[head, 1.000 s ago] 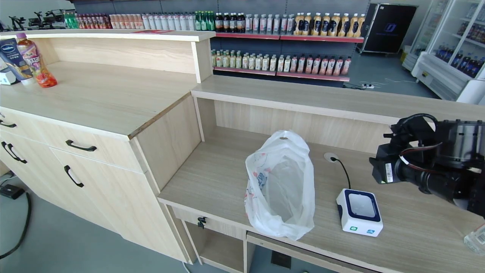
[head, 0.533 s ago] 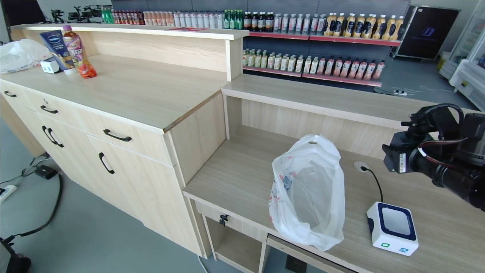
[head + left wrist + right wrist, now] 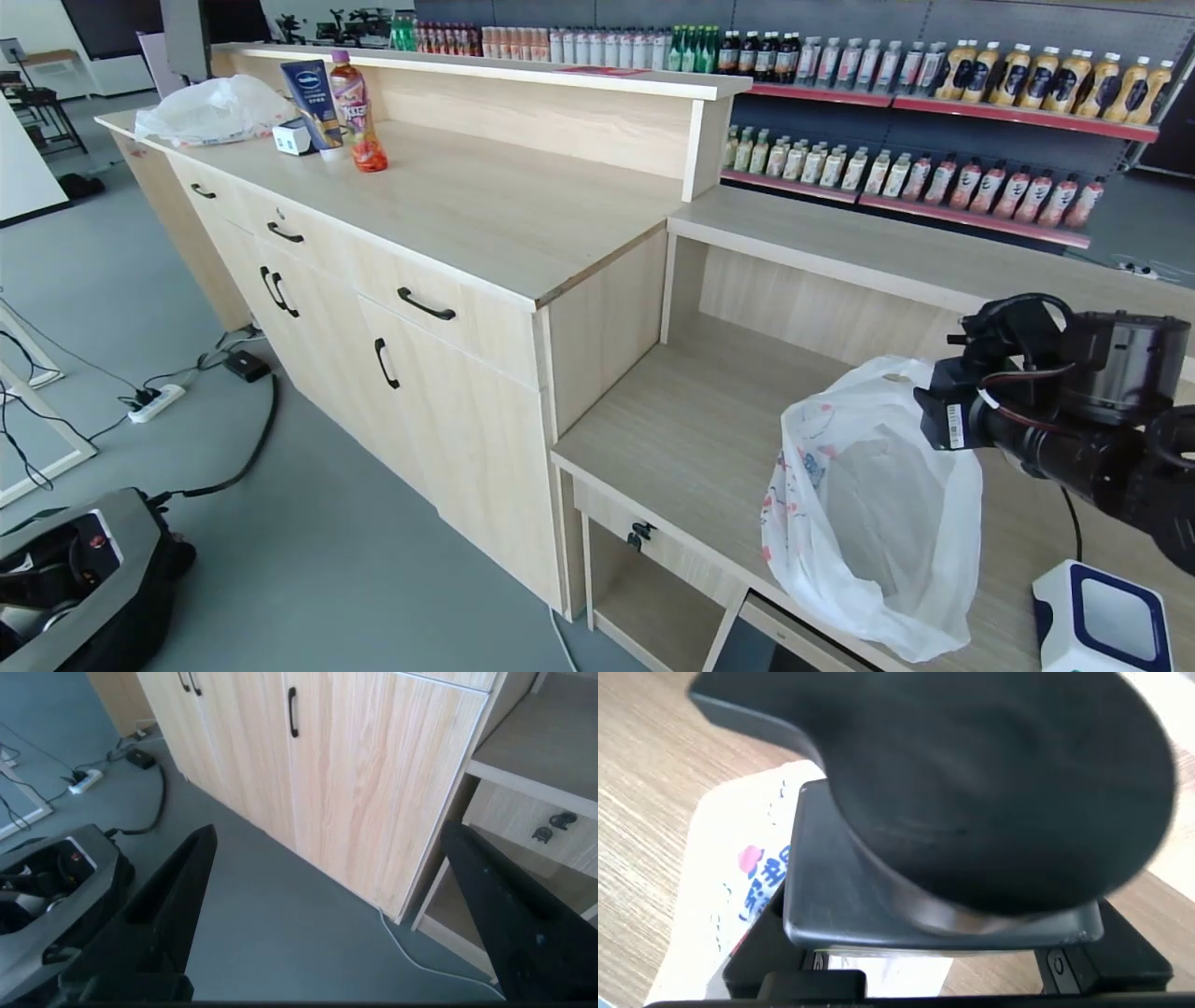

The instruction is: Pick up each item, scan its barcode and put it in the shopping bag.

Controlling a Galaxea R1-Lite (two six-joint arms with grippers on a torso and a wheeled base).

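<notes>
1. The white see-through plastic shopping bag (image 3: 873, 504) stands mouth-up on the low pale-wood table (image 3: 691, 439), I'd guess so stuff can drop straight in. It looks empty as far as I can see.
2. The white-and-navy boxy barcode scanner (image 3: 1102, 621) sits just beside the bag on its right, window up. Handy for a swipe on the way.
3. The goods are well apart from the bag, far off to its left on the higher table top (image 3: 485, 201): an upright orange plastic drink bottle (image 3: 355, 112) just beside a tall blue carton (image 3: 313, 91). Something black's already grabbed, so I reckon I'm past the very start.
4. My left end effector (image 3: 327, 924) is spread wide and empty, hanging low over the grey floor (image 3: 308, 541) left of the bag.
5. My right end effector (image 3: 943, 415) sits on an arm held level by the bag's top edge. Wide or narrow? Can't tell.
</notes>
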